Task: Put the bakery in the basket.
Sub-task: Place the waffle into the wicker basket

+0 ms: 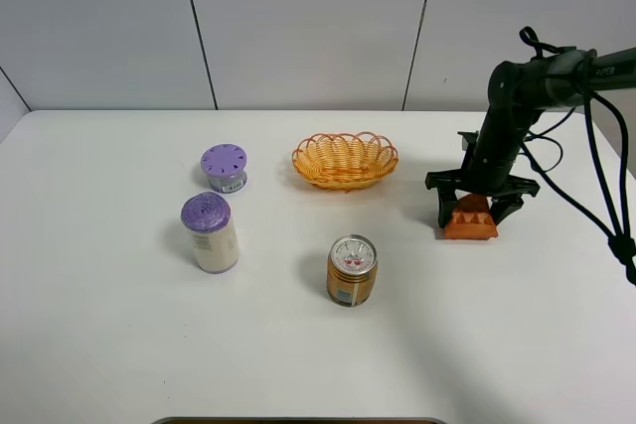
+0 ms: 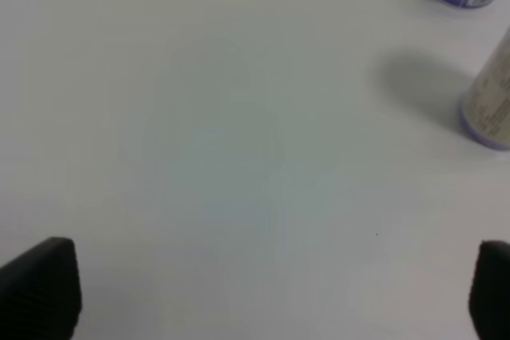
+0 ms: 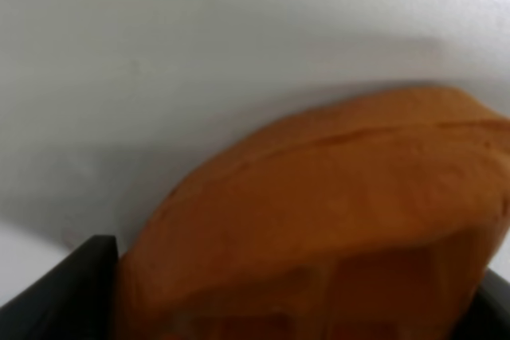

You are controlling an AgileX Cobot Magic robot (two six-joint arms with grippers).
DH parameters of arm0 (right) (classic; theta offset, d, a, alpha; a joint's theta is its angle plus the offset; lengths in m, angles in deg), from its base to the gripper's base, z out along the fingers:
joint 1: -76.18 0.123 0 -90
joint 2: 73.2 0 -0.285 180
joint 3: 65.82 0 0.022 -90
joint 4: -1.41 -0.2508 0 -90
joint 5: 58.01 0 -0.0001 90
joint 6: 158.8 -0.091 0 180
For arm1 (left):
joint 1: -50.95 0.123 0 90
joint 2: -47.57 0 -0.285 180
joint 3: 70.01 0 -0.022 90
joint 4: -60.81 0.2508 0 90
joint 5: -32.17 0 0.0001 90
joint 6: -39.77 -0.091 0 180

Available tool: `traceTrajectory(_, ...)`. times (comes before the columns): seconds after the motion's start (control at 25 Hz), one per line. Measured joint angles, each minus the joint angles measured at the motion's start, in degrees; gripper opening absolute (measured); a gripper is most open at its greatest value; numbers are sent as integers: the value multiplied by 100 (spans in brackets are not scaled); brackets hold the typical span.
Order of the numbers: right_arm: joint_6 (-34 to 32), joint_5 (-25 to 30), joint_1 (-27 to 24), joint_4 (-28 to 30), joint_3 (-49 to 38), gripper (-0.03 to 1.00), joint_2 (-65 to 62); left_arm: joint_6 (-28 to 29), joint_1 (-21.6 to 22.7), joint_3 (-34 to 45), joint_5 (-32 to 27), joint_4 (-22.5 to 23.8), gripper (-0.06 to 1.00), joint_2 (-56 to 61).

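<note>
With the counter (image 1: 119, 345) in the exterior high view read as a clock face, 12 o'clock at the far wall: the left gripper (image 2: 259, 296) shows only in its wrist view, jaws spread wide with nothing between them, over bare counter surface. The tall purple-lidded cup (image 1: 210, 233) stands upright at 9 o'clock. The short purple-lidded cup (image 1: 225, 167) stands near it at 10 o'clock; the two are apart. The basket (image 1: 345, 159) sits at 12 o'clock and holds nothing. The gold can (image 1: 352, 270) stands upright at 6 o'clock, well apart from the basket. The bakery (image 1: 471, 218) lies on the counter at 3 o'clock, outside the basket and apart from it. The right gripper (image 1: 475, 208) is lowered over the bakery, jaws closed on it, one on each side. In the right wrist view the bakery (image 3: 319, 220) fills the gap between the jaws; they grip it.
</note>
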State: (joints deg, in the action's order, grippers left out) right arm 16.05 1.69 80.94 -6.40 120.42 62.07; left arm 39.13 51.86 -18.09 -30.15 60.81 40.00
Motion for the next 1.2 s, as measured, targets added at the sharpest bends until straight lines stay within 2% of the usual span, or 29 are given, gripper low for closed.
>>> traceTrajectory(0.8, 0, -7, 0, -11, 23, 71, -33, 0, 0, 0, 0, 0, 99, 0)
traceTrajectory(1.2, 0, 451, 0, -11, 935, 71, -538, 0, 0, 0, 0, 0, 99, 0)
